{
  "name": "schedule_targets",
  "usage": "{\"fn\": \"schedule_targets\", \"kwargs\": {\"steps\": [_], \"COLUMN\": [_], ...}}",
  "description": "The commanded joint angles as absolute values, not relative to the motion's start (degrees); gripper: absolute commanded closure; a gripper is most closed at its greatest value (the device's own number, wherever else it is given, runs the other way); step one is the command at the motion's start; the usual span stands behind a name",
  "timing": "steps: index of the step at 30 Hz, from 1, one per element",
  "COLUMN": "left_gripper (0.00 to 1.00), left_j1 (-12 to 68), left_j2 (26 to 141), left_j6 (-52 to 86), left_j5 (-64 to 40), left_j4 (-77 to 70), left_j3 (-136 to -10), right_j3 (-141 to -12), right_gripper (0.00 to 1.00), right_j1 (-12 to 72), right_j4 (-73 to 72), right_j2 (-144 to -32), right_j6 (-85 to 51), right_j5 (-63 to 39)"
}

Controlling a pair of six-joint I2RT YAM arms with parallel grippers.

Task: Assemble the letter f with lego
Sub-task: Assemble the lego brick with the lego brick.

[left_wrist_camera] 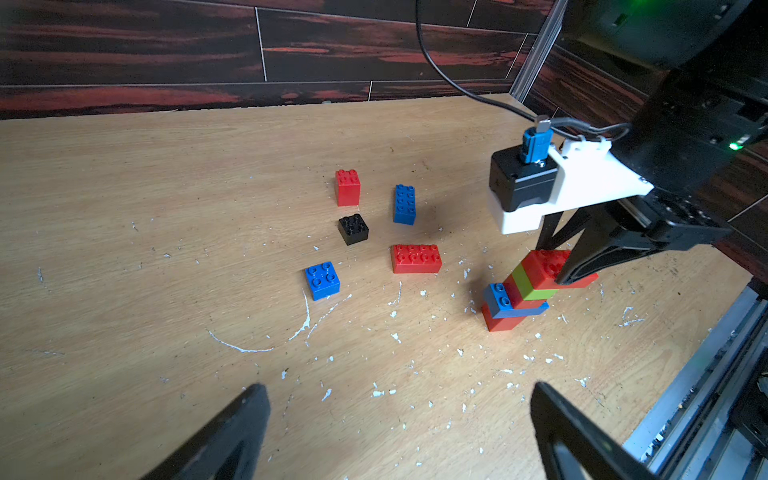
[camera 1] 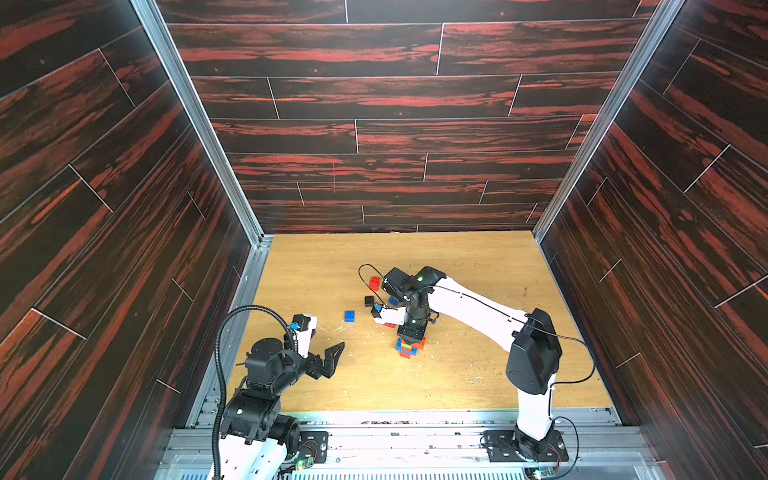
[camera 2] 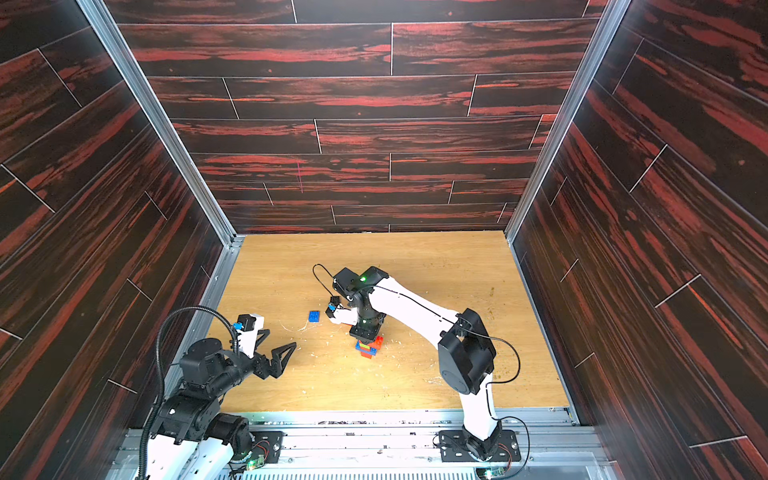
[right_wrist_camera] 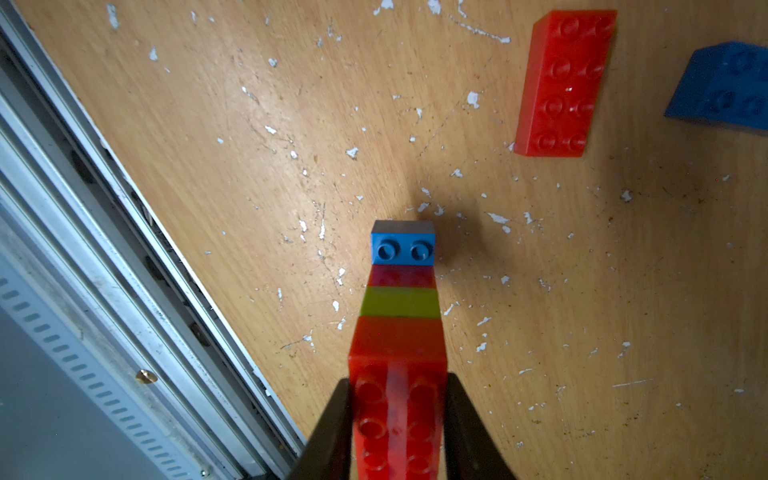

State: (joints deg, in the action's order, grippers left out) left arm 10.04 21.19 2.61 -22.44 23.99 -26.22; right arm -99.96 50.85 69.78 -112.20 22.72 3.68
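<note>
A lego stack (camera 1: 409, 349) (camera 2: 368, 348) (left_wrist_camera: 513, 303) stands on the wooden floor: red base, blue, red, lime green, and a red oblong brick (right_wrist_camera: 398, 353) on top. My right gripper (right_wrist_camera: 398, 386) (left_wrist_camera: 573, 266) comes down from above and is shut on that top red brick. Loose lego lies beyond it: a red square (left_wrist_camera: 347, 187), a blue oblong (left_wrist_camera: 404, 203), a black square (left_wrist_camera: 353, 228), a red oblong (left_wrist_camera: 415, 257) and a blue square (left_wrist_camera: 322, 280) (camera 1: 349, 316). My left gripper (left_wrist_camera: 399, 399) (camera 2: 277, 343) hovers open and empty to the left of the stack.
Dark wood-look walls (camera 1: 395, 124) close in the floor on three sides. A metal rail (camera 1: 415, 419) (right_wrist_camera: 104, 249) runs along the front edge near the stack. The right arm's black cable (left_wrist_camera: 457, 83) loops above the loose bricks. White flecks dot the floor (left_wrist_camera: 166, 208).
</note>
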Motion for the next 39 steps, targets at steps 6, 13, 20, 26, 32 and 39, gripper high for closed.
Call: {"fn": "schedule_targets", "kwargs": {"steps": [6, 13, 20, 26, 32, 39], "left_gripper": [0.0, 0.0, 0.0, 0.0, 0.0, 0.0], "left_j1": [10.23, 10.28, 10.33, 10.29, 10.29, 10.33], "left_j2": [20.22, 20.2, 19.82, 19.49, 19.29, 19.2], "left_j6": [2.53, 2.53, 2.35, 2.12, 1.97, 1.97], "left_j5": [-22.15, -22.35, -22.84, -23.51, -23.97, -24.4], "left_j4": [23.96, 23.99, 23.8, 23.81, 23.82, 23.64], "left_j3": [-25.58, -25.58, -25.4, -25.4, -25.31, -25.22], "right_j3": [-96.33, -95.16, -90.18, -90.4, -92.25, -94.06], "right_gripper": [0.8, 0.79, 0.77, 0.76, 0.73, 0.69], "right_j1": [51.94, 51.87, 51.36, 50.64, 50.67, 50.64], "right_j4": [72.25, 69.3, 63.22, 62.32, 63.61, 65.03], "right_j2": [-117.44, -114.54, -110.24, -110.26, -109.8, -109.52], "right_j6": [22.26, 25.34, 34.37, 39.52, 41.26, 40.63], "right_j5": [2.71, 2.57, -0.16, -0.02, 1.11, 0.44]}}
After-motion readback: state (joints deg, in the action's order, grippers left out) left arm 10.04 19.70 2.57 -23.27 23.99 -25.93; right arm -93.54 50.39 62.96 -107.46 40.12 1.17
